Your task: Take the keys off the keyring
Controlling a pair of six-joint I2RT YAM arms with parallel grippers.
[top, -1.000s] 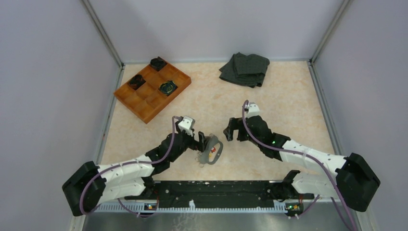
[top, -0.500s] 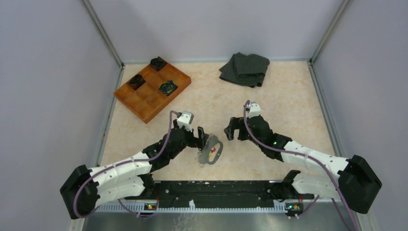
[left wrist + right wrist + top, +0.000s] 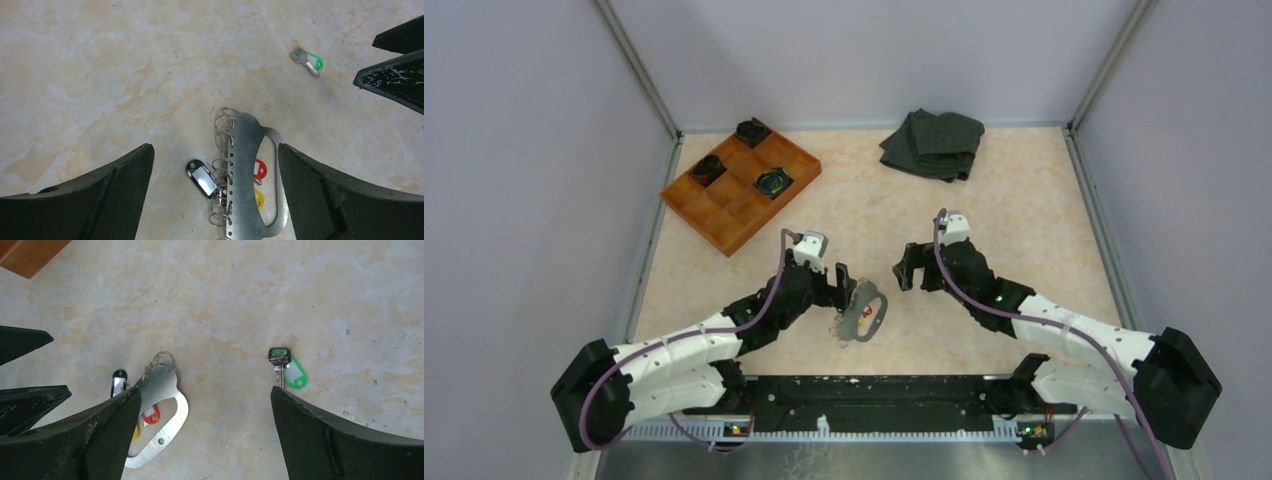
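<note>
Nudged left end effector (image 3: 214, 149) slightly forward; leaves both released: left straddling keyring (image 3: 245, 175) on table (image 3: 100, 75), keys (image 3: 259, 168) still threaded, right end effector (image 3: 205, 390) above freed green-tagged key (image 3: 282, 367), ready for next grab.

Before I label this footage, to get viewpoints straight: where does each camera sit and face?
Top external: above and behind the bases, looking down on the beige marbled table; both arms, left tool and right tool, show.
Left wrist: on the left arm, facing down at the flat grey metal keyring; its own black fingers frame it.
Right wrist: on the right arm, facing down; its own black fingers show.
Shared: both wrist views catch the keyring and the silver key with a green tag lying apart.
</note>
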